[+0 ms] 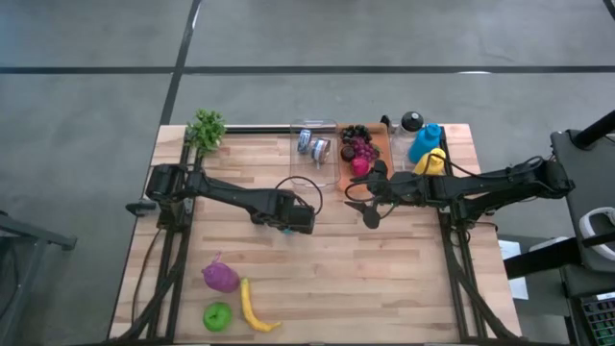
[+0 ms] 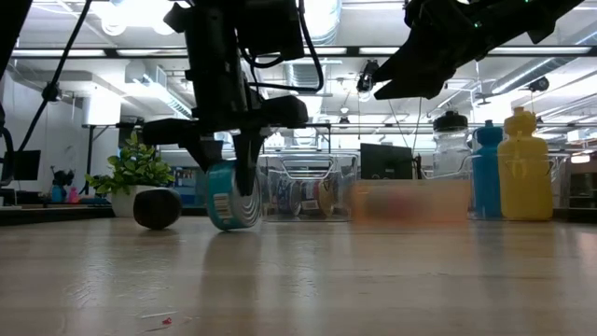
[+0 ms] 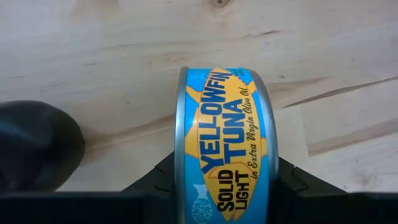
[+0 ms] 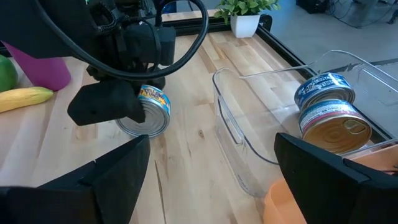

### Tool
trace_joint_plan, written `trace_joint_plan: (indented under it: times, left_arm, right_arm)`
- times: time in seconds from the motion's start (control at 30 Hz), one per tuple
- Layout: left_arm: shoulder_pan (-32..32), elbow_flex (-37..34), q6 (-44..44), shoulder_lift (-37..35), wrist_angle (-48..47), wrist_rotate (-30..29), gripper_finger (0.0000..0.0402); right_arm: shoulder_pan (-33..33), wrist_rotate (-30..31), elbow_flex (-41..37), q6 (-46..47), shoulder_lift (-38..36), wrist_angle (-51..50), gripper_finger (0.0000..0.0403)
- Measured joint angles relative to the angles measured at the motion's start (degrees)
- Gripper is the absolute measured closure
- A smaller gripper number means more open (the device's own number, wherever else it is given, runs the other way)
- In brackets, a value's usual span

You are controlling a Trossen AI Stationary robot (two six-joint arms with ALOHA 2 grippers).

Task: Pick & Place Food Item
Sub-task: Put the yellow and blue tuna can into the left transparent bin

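A tuna can (image 3: 224,143) with a blue and yellow label stands on edge near the table's middle, with my left gripper (image 1: 288,223) shut on it from above. The low view shows the can (image 2: 231,196) low at the tabletop. It also appears in the right wrist view (image 4: 149,109). A clear bin (image 1: 314,144) at the far edge holds two more cans (image 4: 326,90). My right gripper (image 1: 365,202) hangs open above the table, right of the bin, with nothing between its fingers. My left gripper pinches the can by its two flat ends between the two fingers (image 3: 155,180), which point down from above. The labelled side wall (image 3: 227,93) faces up at the wrist camera. The can sits on edge, its lower rim (image 2: 229,227) at the tabletop; whether it touches, I cannot tell.
A dark round thing (image 2: 156,207) lies just beside the can. An orange tray (image 1: 377,144) with dark grapes, a blue bottle (image 1: 424,142) and a yellow bottle (image 1: 430,161) stand far right. A plant (image 1: 206,128) is far left. A purple item (image 1: 220,278), banana (image 1: 252,308) and green apple (image 1: 218,315) lie near left.
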Motion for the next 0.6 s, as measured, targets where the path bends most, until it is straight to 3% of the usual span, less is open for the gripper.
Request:
trace_joint_plan:
  times: [0.3, 0.6]
  left_arm:
    - [0.2, 0.0, 1.9, -0.1, 0.0, 1.8, 0.0265]
    - [0.4, 0.0, 1.8, -0.1, 0.2, 1.5, 0.0265]
  right_arm:
    - [0.0, 0.0, 0.0, 0.0, 0.0, 0.0, 0.0074]
    - [0.0, 0.0, 0.0, 0.0, 0.0, 0.0, 0.0058]
